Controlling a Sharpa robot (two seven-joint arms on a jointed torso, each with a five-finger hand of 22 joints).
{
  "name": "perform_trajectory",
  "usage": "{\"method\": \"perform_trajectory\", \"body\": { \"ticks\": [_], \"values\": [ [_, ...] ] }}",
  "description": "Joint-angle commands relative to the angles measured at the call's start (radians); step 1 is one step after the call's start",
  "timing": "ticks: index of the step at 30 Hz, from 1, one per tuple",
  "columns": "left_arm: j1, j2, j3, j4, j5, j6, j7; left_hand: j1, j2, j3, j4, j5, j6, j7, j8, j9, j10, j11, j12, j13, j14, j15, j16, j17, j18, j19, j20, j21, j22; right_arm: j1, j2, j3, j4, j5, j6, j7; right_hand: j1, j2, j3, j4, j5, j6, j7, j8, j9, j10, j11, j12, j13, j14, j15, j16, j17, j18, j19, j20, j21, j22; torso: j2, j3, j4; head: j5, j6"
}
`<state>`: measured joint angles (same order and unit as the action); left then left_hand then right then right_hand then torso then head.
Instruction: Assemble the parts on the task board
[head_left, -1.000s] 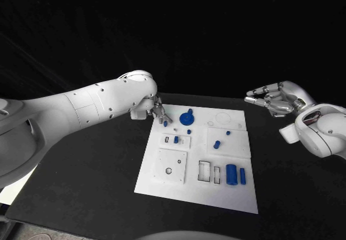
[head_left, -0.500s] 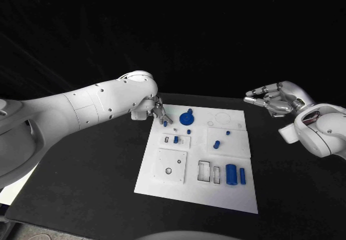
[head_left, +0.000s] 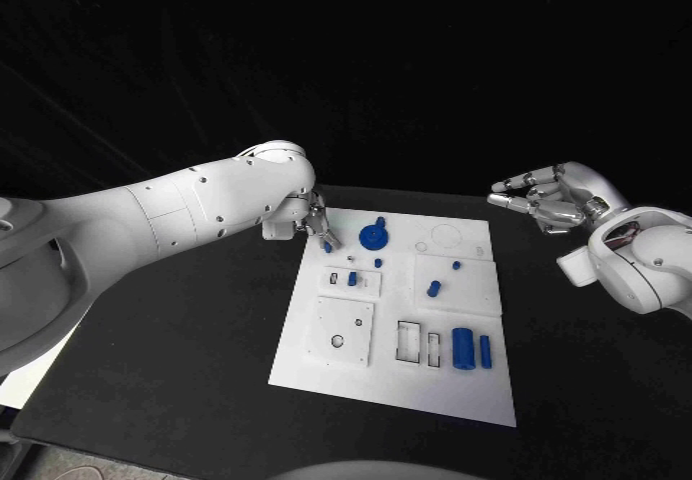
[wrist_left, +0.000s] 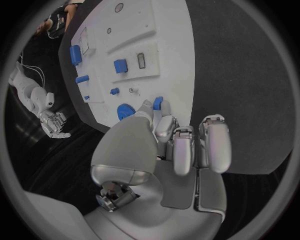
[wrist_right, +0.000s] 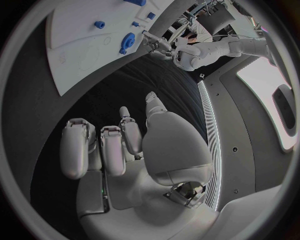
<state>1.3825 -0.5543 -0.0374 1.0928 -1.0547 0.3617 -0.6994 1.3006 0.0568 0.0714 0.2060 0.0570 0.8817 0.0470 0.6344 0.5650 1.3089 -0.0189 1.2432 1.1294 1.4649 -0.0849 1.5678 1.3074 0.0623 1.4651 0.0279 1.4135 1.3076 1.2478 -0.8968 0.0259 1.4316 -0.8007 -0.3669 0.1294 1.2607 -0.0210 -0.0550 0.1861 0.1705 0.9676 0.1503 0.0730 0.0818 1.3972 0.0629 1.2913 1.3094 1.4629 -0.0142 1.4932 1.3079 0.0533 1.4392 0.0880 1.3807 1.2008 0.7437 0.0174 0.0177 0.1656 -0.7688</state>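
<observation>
The white task board (head_left: 389, 385) lies in the middle of the black table. My left hand (head_left: 306, 222) hovers over the board's far left corner and pinches a small blue part (wrist_left: 157, 103) between thumb and finger; in the head view the part (head_left: 327, 241) shows just below the fingers. A blue gear (head_left: 374, 237) stands beside it on the board. A thick blue cylinder (head_left: 463, 348) and a slim blue bar (head_left: 486, 350) lie near the right edge. My right hand (head_left: 555, 200) is raised off to the board's right, fingers loosely apart, holding nothing.
Small blue pegs (head_left: 433, 289) stand on the raised white block at mid-board, and a blue square piece (head_left: 353, 279) sits to its left. Black table (head_left: 173, 330) surrounds the board on both sides.
</observation>
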Motion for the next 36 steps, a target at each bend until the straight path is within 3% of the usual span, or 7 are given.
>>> {"method": "perform_trajectory", "body": {
  "ticks": [1,8,12,15,18,27,36],
  "values": [
    [0.0,-0.001,0.0,-0.001,0.041,-0.015,0.003,0.075,0.022,0.079,-0.046,0.004,-0.014,-0.006,-0.01,-0.008,-0.005,-0.011,-0.009,-0.006,0.106,-0.008,0.003,0.263,-0.014,0.035,-0.012,0.009,0.028,-0.001,0.001,0.0,-0.001,-0.001,0.012,0.002,-0.003,0.005,-0.008,0.001,0.004,0.003,-0.001,0.007,0.001,-0.005,0.001,-0.003,0.065,0.08,-0.001,-0.004,0.149,0.02,-0.006,-0.002,-0.006,-0.001,0.0,0.0002,-0.0001,0.0,-0.002],
    [0.0,-0.004,0.0,-0.002,0.077,-0.028,0.021,0.068,-0.021,0.274,-0.081,-0.007,-0.022,0.003,-0.006,-0.017,-0.003,-0.004,-0.018,-0.014,0.106,-0.002,0.003,0.263,-0.016,0.036,-0.008,0.015,0.041,-0.001,0.002,0.0,-0.004,-0.001,0.013,0.001,-0.003,0.005,-0.008,0.001,0.004,0.003,-0.001,0.007,0.001,-0.005,0.001,-0.003,0.065,0.08,-0.001,-0.004,0.149,0.02,-0.006,-0.002,-0.006,-0.001,0.0,-0.0001,0.0005,0.002,-0.005],
    [0.0,-0.009,0.0,0.001,0.089,-0.052,0.031,0.02,-0.062,0.384,-0.088,-0.009,-0.024,0.005,0.01,-0.01,0.004,-0.003,-0.017,-0.012,0.106,-0.002,0.003,0.263,-0.017,0.037,-0.008,0.019,0.048,-0.001,0.003,0.0,-0.006,-0.001,0.016,0.0,-0.003,0.005,-0.008,0.001,0.004,0.003,-0.001,0.007,0.001,-0.005,0.001,-0.003,0.065,0.08,-0.001,-0.004,0.149,0.02,-0.006,-0.002,-0.006,-0.001,-0.001,0.0004,0.0006,0.002,-0.005],
    [0.0,-0.019,0.0,0.011,0.125,-0.088,0.034,-0.005,-0.085,0.448,-0.101,-0.009,-0.028,0.005,0.024,-0.003,0.006,-0.006,-0.018,-0.013,0.106,-0.001,0.003,0.263,-0.016,0.035,-0.011,0.017,0.046,-0.001,0.004,0.0,-0.007,-0.001,0.017,-0.001,0.015,0.017,-0.009,-0.006,0.071,0.003,-0.001,0.007,0.002,-0.005,0.0,-0.002,0.064,0.08,-0.002,-0.005,0.149,0.02,-0.005,-0.003,-0.007,-0.002,0.0,0.0005,0.0002,0.003,-0.006],
    [-0.001,-0.035,0.0,0.034,0.159,-0.124,0.033,-0.02,-0.098,0.498,-0.116,-0.009,-0.03,0.003,0.035,0.003,0.009,-0.006,-0.018,-0.013,0.106,-0.002,0.003,0.263,-0.018,0.037,-0.01,0.022,0.055,-0.001,0.004,0.0,-0.008,-0.001,0.018,-0.001,0.016,0.017,-0.011,-0.006,0.075,0.003,-0.001,0.007,0.002,-0.005,0.0,-0.003,0.064,0.08,-0.002,-0.005,0.149,0.019,-0.005,-0.003,-0.007,-0.002,0.0,0.0005,0.0004,0.003,-0.006],
    [-0.007,-0.12,-0.001,0.181,0.211,-0.245,0.023,-0.082,-0.136,0.612,-0.154,-0.007,-0.031,-0.002,0.068,0.016,0.023,-0.008,-0.012,-0.006,0.106,-0.003,0.003,0.263,-0.02,0.039,-0.01,0.028,0.066,-0.002,0.002,-0.002,-0.007,-0.001,0.018,-0.002,0.013,0.015,-0.018,-0.005,0.067,0.003,-0.001,0.007,0.002,-0.005,0.0,-0.003,0.063,0.08,-0.002,-0.005,0.149,0.02,-0.005,-0.004,-0.008,-0.003,-0.001,0.001,0.0008,0.004,-0.007],
    [-0.039,-0.216,-0.007,0.347,0.104,-0.35,0.058,-0.117,-0.166,0.679,-0.183,-0.005,-0.026,-0.005,0.094,0.02,0.042,-0.012,0.005,0.012,0.106,-0.005,0.003,0.263,-0.024,0.047,-0.011,0.044,0.089,-0.002,-0.004,-0.002,-0.005,-0.001,0.014,-0.002,0.013,0.015,-0.018,-0.004,0.066,0.003,-0.001,0.007,0.002,-0.005,0.0,-0.003,0.063,0.08,-0.002,-0.005,0.149,0.02,-0.005,-0.004,-0.008,-0.003,-0.006,0.0023,0.0076,0.005,-0.012]
  ]
}}
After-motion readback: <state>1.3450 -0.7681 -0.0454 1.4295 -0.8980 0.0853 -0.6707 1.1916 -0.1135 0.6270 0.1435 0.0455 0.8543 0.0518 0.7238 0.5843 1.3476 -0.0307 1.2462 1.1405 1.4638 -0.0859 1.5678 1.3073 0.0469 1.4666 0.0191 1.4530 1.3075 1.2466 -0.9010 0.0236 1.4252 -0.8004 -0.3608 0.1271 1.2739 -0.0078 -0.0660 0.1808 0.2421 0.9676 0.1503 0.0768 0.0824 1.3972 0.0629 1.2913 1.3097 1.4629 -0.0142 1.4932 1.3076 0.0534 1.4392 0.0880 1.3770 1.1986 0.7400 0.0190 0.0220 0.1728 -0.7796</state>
